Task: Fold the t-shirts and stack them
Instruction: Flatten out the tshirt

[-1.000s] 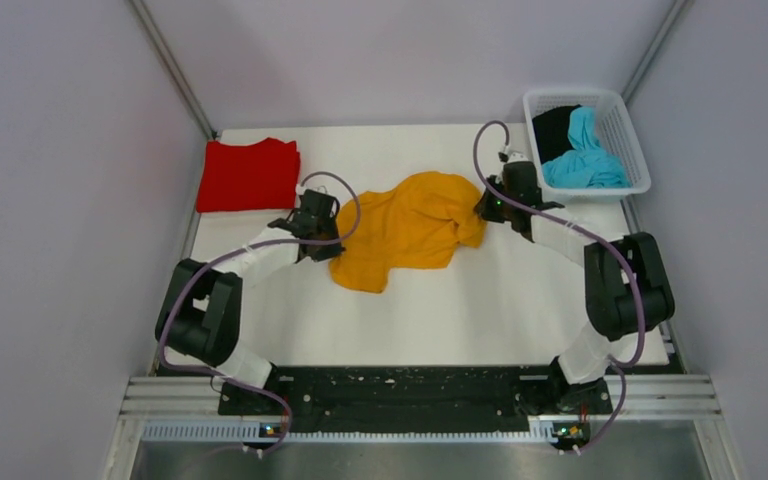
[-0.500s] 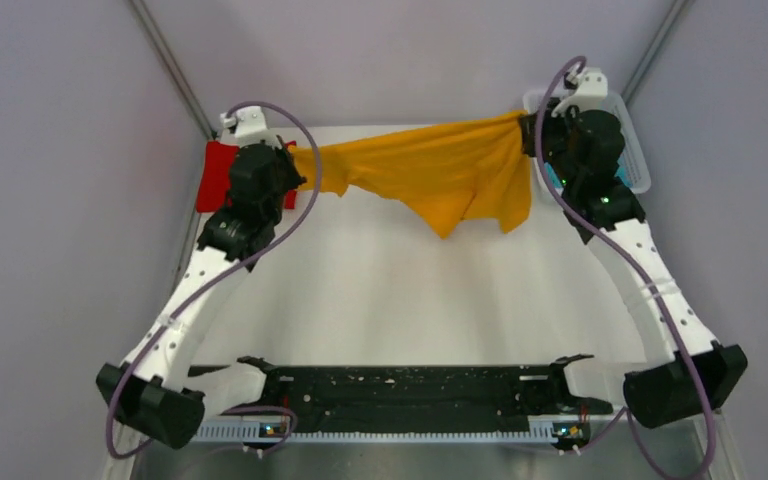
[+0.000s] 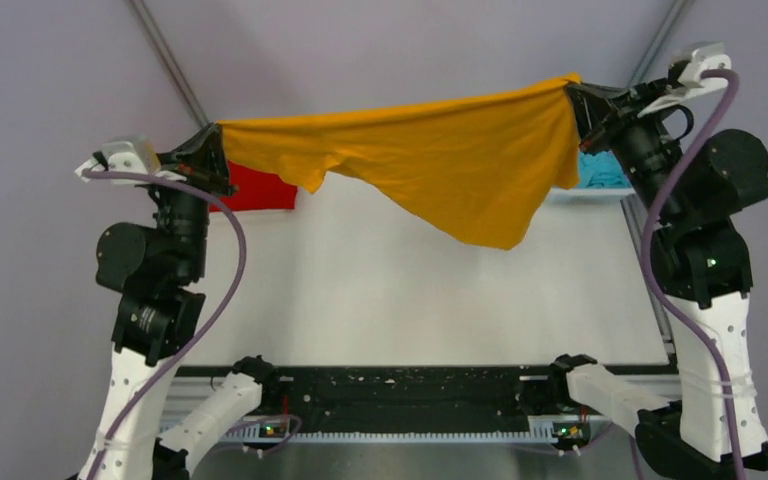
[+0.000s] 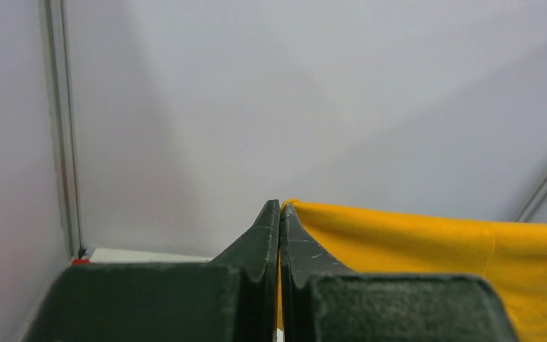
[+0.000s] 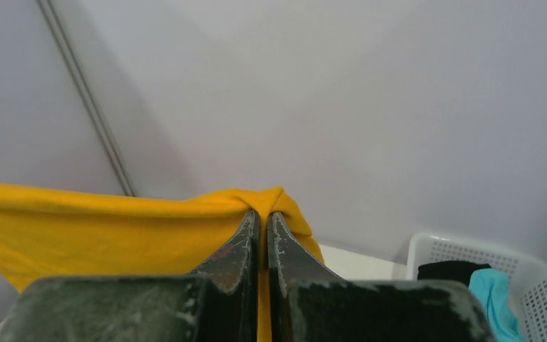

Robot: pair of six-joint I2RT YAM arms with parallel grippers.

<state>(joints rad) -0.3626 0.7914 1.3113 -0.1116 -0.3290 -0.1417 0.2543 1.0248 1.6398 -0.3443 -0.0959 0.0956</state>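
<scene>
An orange-yellow t-shirt hangs stretched in the air between both arms, high above the table, sagging to a point right of the middle. My left gripper is shut on its left corner. My right gripper is shut on its right corner. A red t-shirt lies folded at the back left of the table, partly hidden by the orange cloth. A cyan-blue t-shirt and a black t-shirt lie in the basket.
The white mesh basket stands at the table's back right corner, mostly hidden behind the right arm in the top view. Grey walls close in on both sides and at the back. The white table lies below the hanging shirt.
Both grippers have lifted the orange-yellow t-shirt off the table and pulled it apart, rising high and outward until the cloth hangs stretched between them.
</scene>
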